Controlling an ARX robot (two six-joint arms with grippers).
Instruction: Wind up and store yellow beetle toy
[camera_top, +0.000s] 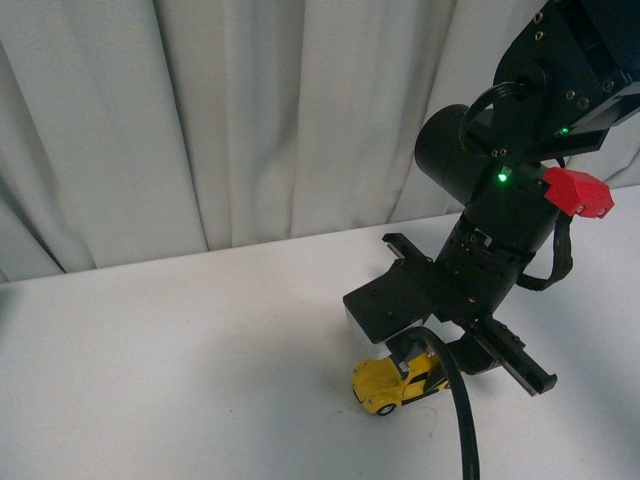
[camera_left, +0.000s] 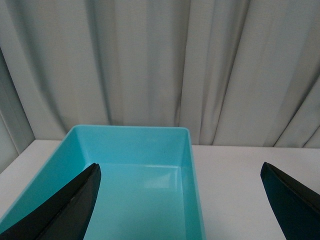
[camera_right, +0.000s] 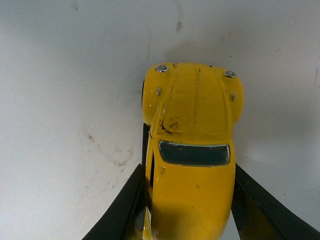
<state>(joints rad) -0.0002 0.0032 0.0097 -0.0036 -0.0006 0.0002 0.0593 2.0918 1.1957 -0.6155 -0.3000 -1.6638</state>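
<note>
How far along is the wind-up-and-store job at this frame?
Done: nothing stored; the teal bin looks empty. In hand: the right gripper clamps the yellow beetle toy, which sits on the table; winding cannot be judged. Remaining: carry it to the bin, which the open left gripper faces.

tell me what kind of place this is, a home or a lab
Most likely a robot test setup in a lab, not a home: a plain white table, a pale curtain screening off the whole background, and only a yellow beetle toy and a turquoise bin laid out.
</note>
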